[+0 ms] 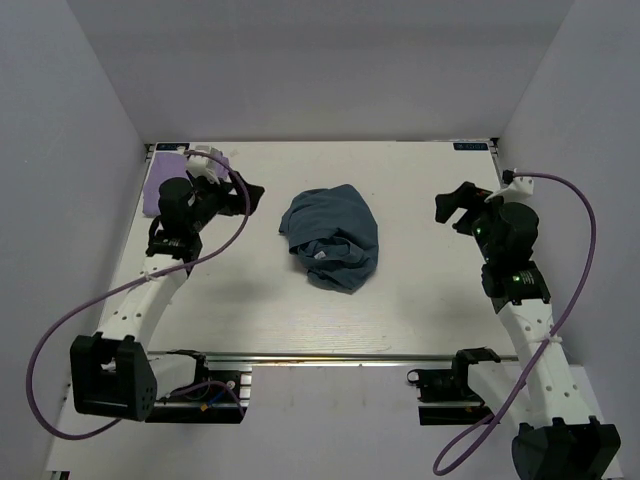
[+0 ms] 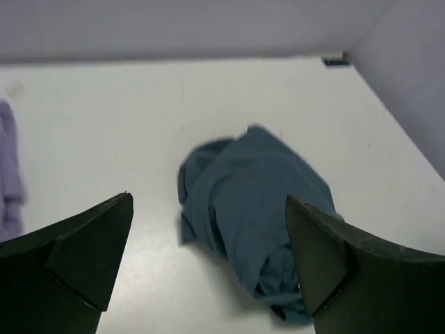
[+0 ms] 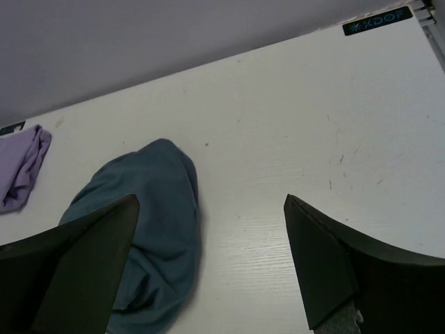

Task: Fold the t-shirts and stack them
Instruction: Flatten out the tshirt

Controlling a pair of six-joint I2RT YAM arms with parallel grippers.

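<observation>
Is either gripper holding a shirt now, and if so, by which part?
Nothing is held. The left gripper and right gripper have open, empty jaws; the blue shirt lies crumpled mid-table, the purple shirt at the far left.

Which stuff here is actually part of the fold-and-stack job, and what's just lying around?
Job:
- dark blue t-shirt, crumpled in the centre
- lavender t-shirt, far left corner

Not job:
- blue sticker, far edge
- purple cables

**Two shirts, one arm to each side**

The middle t-shirt (image 1: pixel 330 238) lies at the centre of the table (image 1: pixel 420 310). The corner t-shirt (image 1: pixel 157 185) lies at the far left edge. The left gripper (image 1: pixel 252 198) is left of the middle t-shirt and the right gripper (image 1: pixel 450 208) right of it, both apart from it.
</observation>
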